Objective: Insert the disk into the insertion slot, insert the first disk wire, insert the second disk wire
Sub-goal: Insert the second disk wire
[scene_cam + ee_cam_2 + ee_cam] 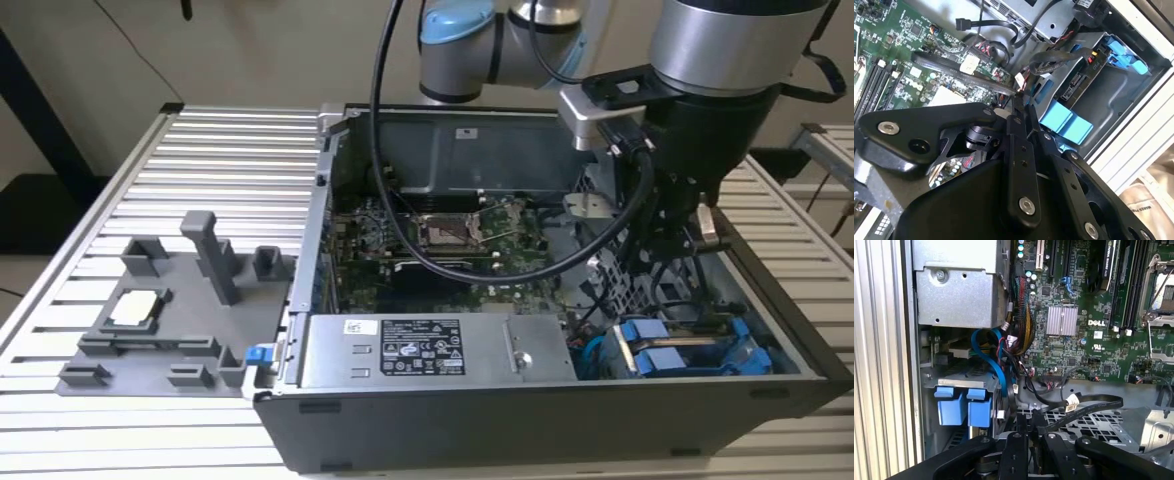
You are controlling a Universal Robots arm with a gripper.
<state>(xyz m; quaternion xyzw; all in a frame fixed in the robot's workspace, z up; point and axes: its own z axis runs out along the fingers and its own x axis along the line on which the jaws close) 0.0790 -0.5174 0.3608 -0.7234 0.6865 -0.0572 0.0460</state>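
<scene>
**Disk seated in its bay, claw drawn together above the loose wires**

The disk (663, 352) lies in the insertion slot (1119, 95) at the lower right of the exterior view, its blue carrier tabs facing up. Just above it, the gripper (1017, 100) has its fingers drawn together among the black wires (1089, 407); whether it pinches one I cannot tell. A snagged wire or a tilted plug could likely strain the disk's connector. The computer case (534, 420) also holds the motherboard (454, 240) and the power supply (427, 350). At the left, the grey fixture tray (160, 345) carries a small chip (139, 308).
</scene>
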